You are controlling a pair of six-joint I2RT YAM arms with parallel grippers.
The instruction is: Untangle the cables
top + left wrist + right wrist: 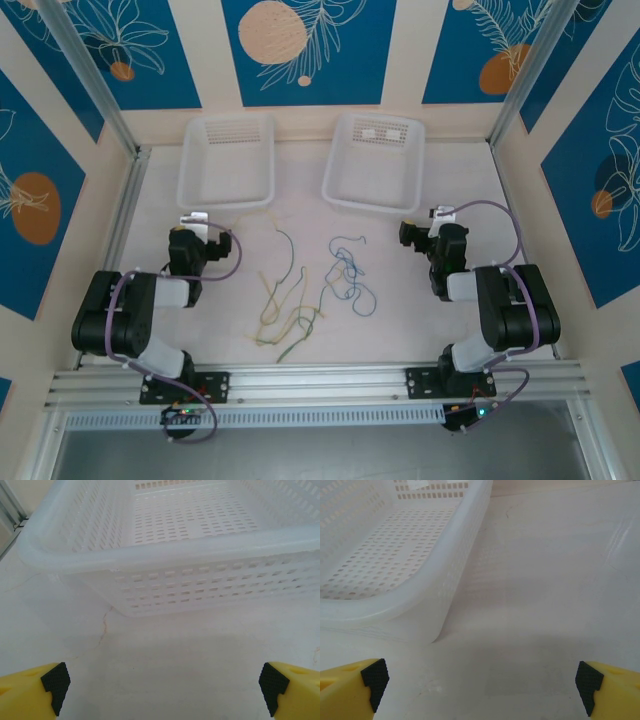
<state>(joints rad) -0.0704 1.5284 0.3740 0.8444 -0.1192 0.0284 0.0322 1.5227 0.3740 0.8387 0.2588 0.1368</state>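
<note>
- While both arms sit folded at their own sides of the pale table (400, 335), no cable is gripped, so the untangling looks to be at its opening step.
- The left gripper (160, 690) has its yellow, black-padded fingers spread wide and empty, facing the left white perforated plastic basket (165, 550).
- The right gripper (480, 690) is spread just as wide and is also empty, near a corner of the right white perforated plastic basket (420, 595).
- The thin, wavy cables (300, 290) lie loose on the table between the two arms, on the near side of the baskets and apart from both claws.
- Among them are a blue tangle (348, 272) to the right, a yellow-and-green bunch (285, 315) to the left, and one green strand (287, 245) a little apart.
- The next move probably calls for one arm to swing inward and pinch a single strand at the bunch's edge (the other may have to pin the rest).
- Count: two arms, two grippers and two baskets. The cables come in three colours, but the strands are too fine and overlapped to number exactly.
</note>
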